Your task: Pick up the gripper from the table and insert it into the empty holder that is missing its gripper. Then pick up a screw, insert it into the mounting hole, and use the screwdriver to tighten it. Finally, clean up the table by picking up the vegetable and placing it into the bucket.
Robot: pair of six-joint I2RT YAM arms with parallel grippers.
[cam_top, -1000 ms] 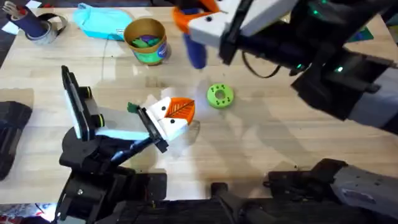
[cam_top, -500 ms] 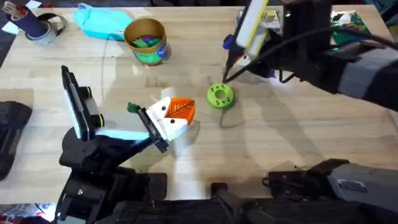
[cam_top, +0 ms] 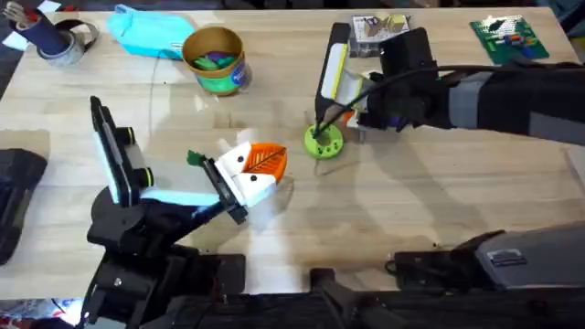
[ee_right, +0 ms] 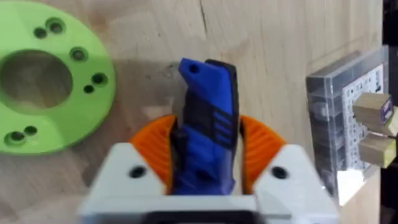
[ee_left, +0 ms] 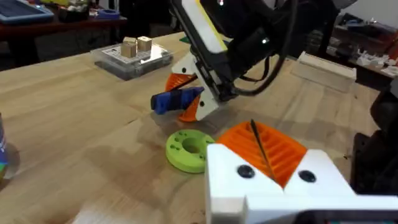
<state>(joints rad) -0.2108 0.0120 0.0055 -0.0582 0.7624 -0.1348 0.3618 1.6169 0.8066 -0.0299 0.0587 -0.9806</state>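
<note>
No legible text anywhere

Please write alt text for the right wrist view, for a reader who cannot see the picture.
The right end effector, white with orange ribbed pads, is shut on the blue handle of the screwdriver, held low over the wooden table. A green disc with a large centre hole and small holes lies beside it, and a clear plastic case with three small wooden blocks lies on the other side.

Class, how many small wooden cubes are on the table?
3. Three cubes sit together on the clear case at the far edge; the right arm may hide others.
</note>
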